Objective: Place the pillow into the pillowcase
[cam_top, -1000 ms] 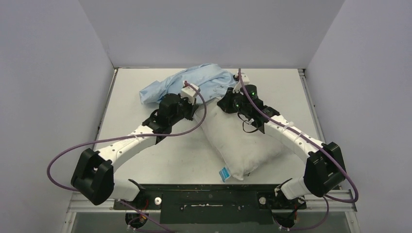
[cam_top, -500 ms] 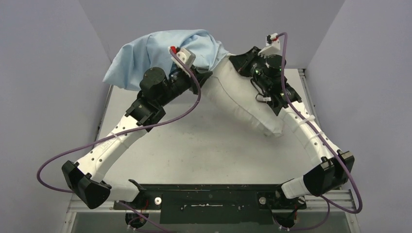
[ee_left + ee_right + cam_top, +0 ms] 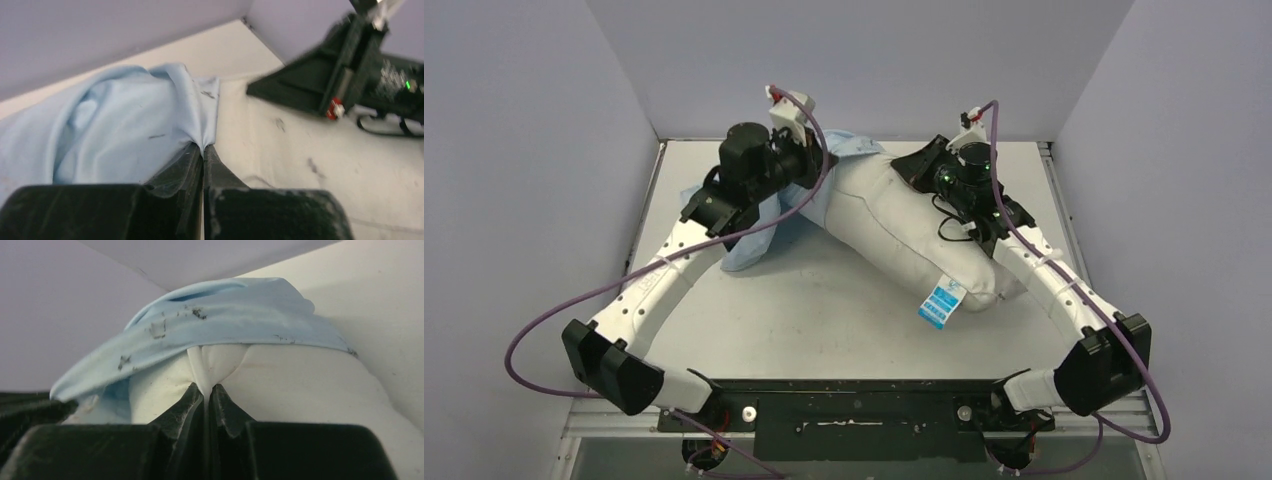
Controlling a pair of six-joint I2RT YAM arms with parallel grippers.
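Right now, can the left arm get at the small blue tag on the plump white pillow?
Probably not. The left gripper is shut on the thin light blue pillowcase at the far end, while the blue tag sits at the near corner of the white pillow, beside the right arm.

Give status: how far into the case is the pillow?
Done: the pillowcase seems capped over only the far end of the pillow. In hand: the left jaws are shut on the case's edge, the right jaws on a pinch of pillow fabric. Left: most of the pillow, down to its blue tag, lies bare and needs sleeving.
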